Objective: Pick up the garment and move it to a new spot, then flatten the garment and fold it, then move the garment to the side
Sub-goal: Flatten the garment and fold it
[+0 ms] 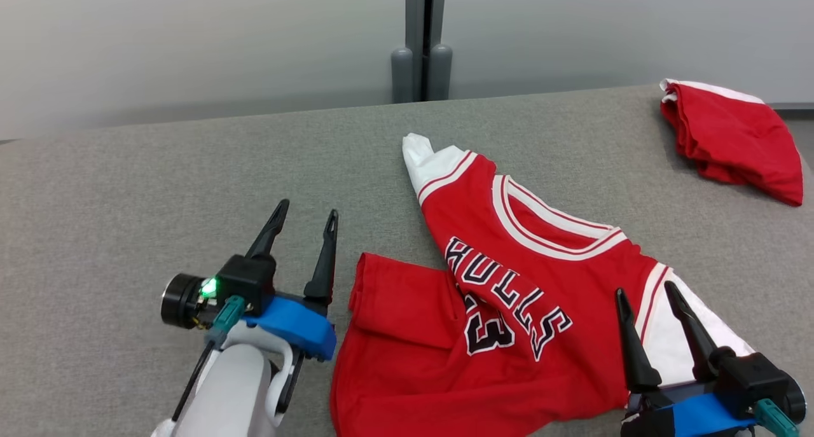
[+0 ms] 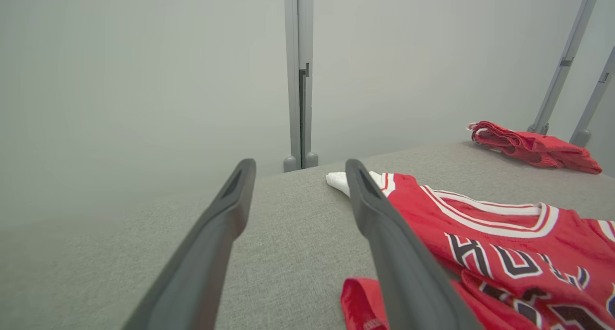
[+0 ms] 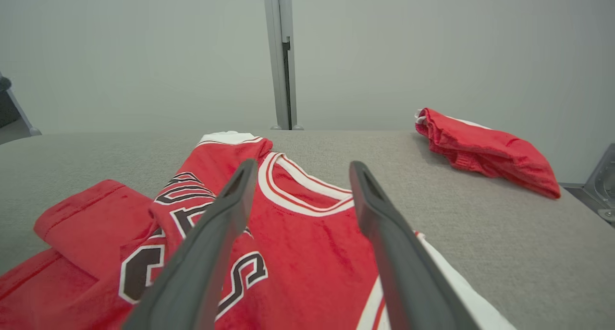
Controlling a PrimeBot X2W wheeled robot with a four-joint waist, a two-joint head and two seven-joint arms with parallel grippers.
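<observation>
Grey fabric desk point(image 1: 114, 189) carries the rumpled red jersey point(image 1: 509, 335) from centre toward 5 o'clock. Left gripper point(image 1: 307, 209) at 8 o'clock and right gripper point(image 1: 643, 289) at 4 o'clock both gape empty. Another red bundle point(image 1: 731, 138) lies at 2 o'clock.

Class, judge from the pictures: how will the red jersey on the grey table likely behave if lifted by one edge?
The jersey would probably hang limp: it lies creased, one corner folded over. It seems light, being thin cloth. Pushed, it would likely bunch rather than slide on the textured table.
</observation>
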